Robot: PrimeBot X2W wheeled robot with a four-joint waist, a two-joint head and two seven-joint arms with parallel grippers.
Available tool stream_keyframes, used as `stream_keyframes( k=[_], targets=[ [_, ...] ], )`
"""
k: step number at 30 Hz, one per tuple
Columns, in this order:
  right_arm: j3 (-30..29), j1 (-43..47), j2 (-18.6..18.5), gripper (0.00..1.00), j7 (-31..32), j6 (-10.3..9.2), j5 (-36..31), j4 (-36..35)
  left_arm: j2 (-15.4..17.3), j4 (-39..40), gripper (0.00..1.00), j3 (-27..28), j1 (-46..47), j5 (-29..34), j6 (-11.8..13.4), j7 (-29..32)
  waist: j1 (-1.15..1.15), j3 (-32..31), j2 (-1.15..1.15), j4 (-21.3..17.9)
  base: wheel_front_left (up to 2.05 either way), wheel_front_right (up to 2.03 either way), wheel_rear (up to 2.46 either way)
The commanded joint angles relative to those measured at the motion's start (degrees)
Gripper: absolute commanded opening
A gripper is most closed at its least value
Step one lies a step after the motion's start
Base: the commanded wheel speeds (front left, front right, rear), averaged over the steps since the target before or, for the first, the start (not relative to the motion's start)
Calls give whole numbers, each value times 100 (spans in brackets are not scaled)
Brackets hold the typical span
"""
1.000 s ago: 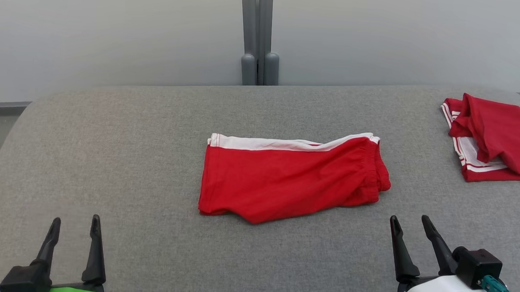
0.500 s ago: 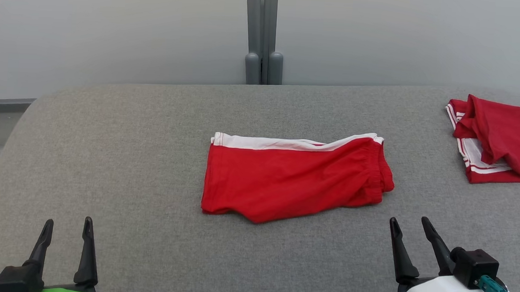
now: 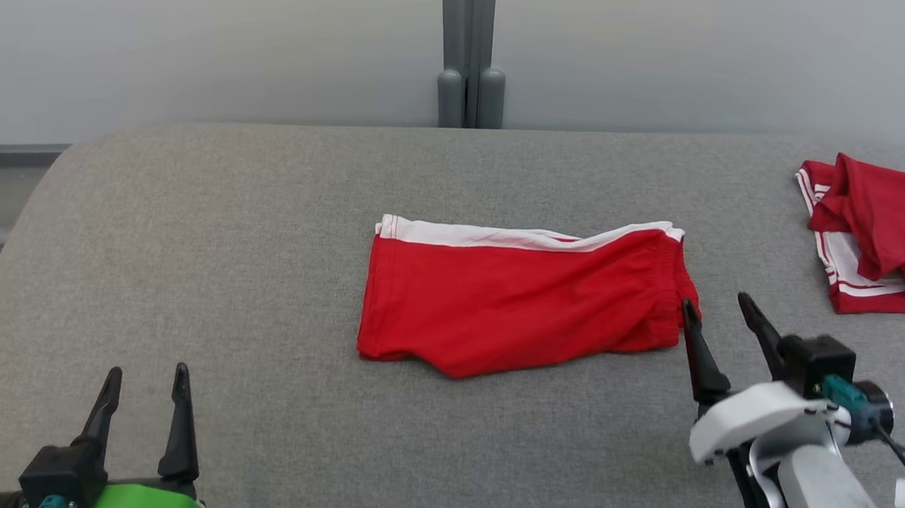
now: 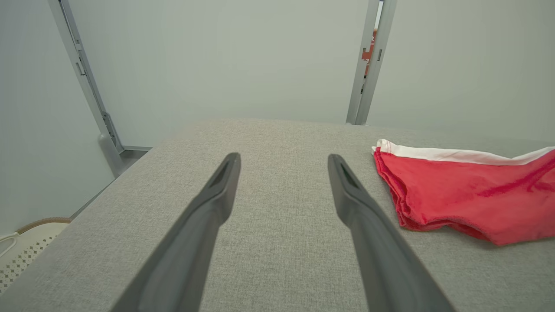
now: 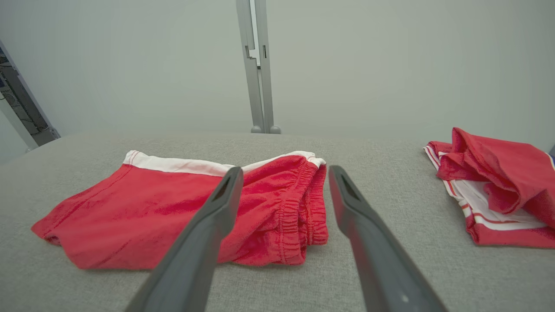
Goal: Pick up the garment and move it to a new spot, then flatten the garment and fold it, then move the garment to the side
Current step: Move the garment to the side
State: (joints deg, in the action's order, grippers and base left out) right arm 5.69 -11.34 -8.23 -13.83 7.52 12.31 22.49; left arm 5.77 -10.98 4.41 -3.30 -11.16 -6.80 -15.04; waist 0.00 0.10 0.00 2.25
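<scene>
Grey woven cloth covers the wide table in front of me, and behind it stands a pale wall with a grey post in the middle. The red shorts lie near the centre of the table, folded flat. They have a white band along the far edge, and the gathered elastic waistband is turned to my right side.

My right gripper is just beside this waistband end; its two dark fingers stand apart and hold nothing. In the head view the tip of its inner finger meets the edge of the waistband, but I cannot tell if it touches the cloth or is above it. In the right wrist view the waistband end shows between my two fingers.

My left gripper is at the near left part of the table, well apart from the shorts, with its fingers also spread and empty. In the left wrist view the hem end of the shorts lies to the right of them.

A red jersey with white stripes lies crumpled at the far right of the table. Low in the left wrist view, beside the table, I see part of a pale perforated basket.
</scene>
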Motion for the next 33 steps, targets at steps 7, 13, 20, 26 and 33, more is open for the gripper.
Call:
stream_keyframes(
  k=[7, 13, 20, 26, 33],
  targets=[
    [-26, -1348, -290, 100, 240, -9, -288, 1344, -152, -120, 100, -252, 499, 52, -53, -14, 0, 587, 0, 467, 0, 0, 0],
    [-66, -2026, -370, 100, 241, -10, -403, 2486, -223, -168, 100, -344, 728, 52, -62, -15, 0, 893, 0, 710, 0, 0, 0],
    [-301, -2401, -297, 100, 127, -10, -470, 3565, -251, -189, 100, -335, 856, 79, -71, -14, 0, 1042, 0, 800, 0, 0, 0],
    [-430, -2451, -135, 100, 78, -10, -310, 4213, -270, -198, 100, -329, 899, 115, -75, -14, 0, 1085, 0, 803, 0, 0, 0],
    [-462, -2644, -36, 0, 95, -10, 84, 4604, -278, -238, 100, -354, 968, 118, -74, -14, 0, 1105, 0, 827, 0, 0, 0]
  ],
)
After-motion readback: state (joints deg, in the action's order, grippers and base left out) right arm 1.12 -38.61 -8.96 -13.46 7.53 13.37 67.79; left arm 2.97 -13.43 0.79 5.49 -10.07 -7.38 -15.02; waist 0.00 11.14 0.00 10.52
